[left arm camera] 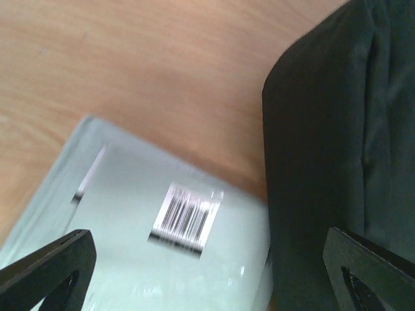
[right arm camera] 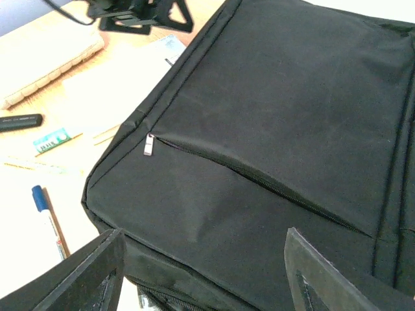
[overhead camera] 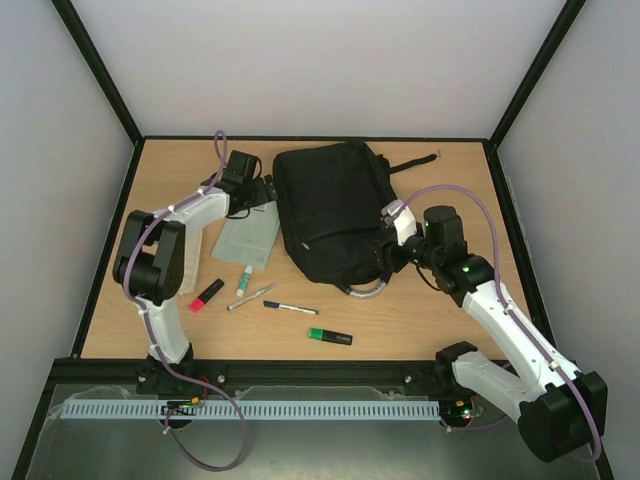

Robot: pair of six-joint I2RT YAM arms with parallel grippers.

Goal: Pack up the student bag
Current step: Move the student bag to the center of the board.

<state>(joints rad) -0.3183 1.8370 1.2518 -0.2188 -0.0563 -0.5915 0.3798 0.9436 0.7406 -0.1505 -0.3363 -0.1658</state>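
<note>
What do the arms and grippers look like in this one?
The left arm and right arm: white shells, black joints, a purple cable along each. The left gripper and right gripper: black, wedge-shaped fingers. A green light glows on the right arm.

Left arm (overhead camera: 190, 212): elbow raised, forearm reaching forward, wrist tipped down. Left end effector (left arm camera: 207, 278): jaws spread wide, nothing between them. Right arm (overhead camera: 500, 300): stretched forward and inward, wrist low. Right end effector (right arm camera: 201, 278): jaws parted, gripping nothing.

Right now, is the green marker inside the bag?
No, the green marker lies on the table, apart from the bag.
</note>
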